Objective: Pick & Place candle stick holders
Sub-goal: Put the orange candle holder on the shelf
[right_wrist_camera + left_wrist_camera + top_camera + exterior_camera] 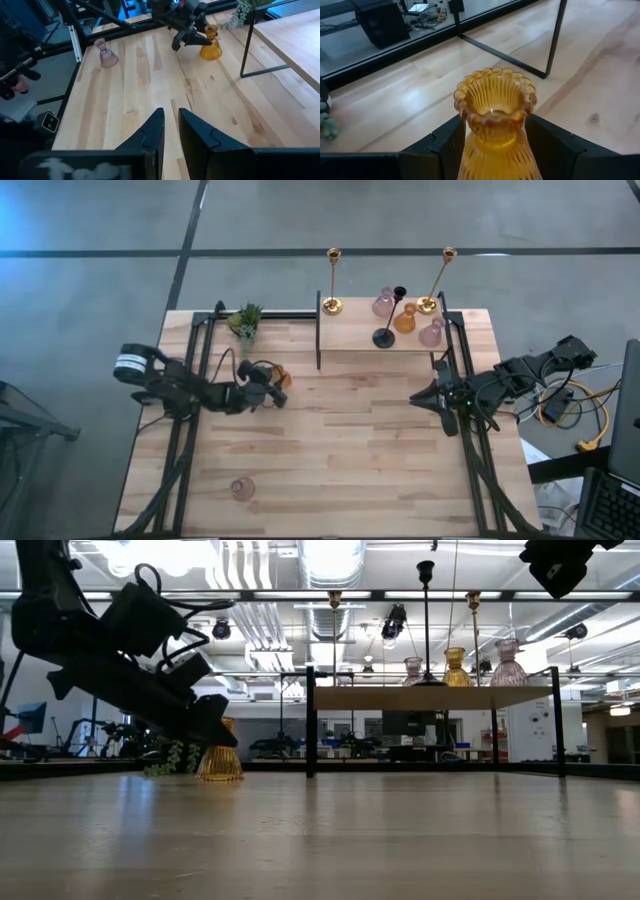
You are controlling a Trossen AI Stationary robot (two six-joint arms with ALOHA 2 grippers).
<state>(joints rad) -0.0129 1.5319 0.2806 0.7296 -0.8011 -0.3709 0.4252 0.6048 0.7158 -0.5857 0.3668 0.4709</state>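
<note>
An amber glass holder (281, 377) stands upright on its base on the table left of centre; it also shows in the low view (220, 762). My left gripper (270, 388) is closing on it. A pink glass holder (243, 488) stands near the table's front left. On the raised shelf (360, 345) at the back stand two tall gold holders (332, 280) (438, 280), a black stemmed one (388, 320), an amber one (405, 320) and two pink ones (384, 303) (432, 332). My right gripper (420, 398) is shut and empty at the table's right. My left gripper has the amber holder between its two fingers, one on each side of the ribbed body just below the neck (470, 150). The fingers (445, 147) come slanting down from the table's left side. The holder stands upright with its base (220, 778) on the table.
A small green plant (245, 320) stands at the table's far left, next to the dark rails' back left corner. Dark rails run along both side edges of the table. Bare wood lies between the two arms and toward the near edge.
</note>
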